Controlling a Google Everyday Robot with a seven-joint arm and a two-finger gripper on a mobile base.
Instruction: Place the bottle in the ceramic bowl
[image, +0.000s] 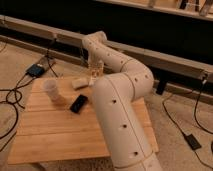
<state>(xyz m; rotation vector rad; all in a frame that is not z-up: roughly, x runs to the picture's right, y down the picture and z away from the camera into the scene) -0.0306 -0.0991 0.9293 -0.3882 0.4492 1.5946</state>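
Camera view: gripper (95, 71) closed, over table (50, 135) far edge, just beside cream block (80, 82); held object, if any, indiscernible.

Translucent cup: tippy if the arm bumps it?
Likely: the cup stands upright, taller than wide, so probably tips easily. Translucent walls suggest thin plastic, likely light. The gripper, shut, is at the far edge of the table, apart from the cup.
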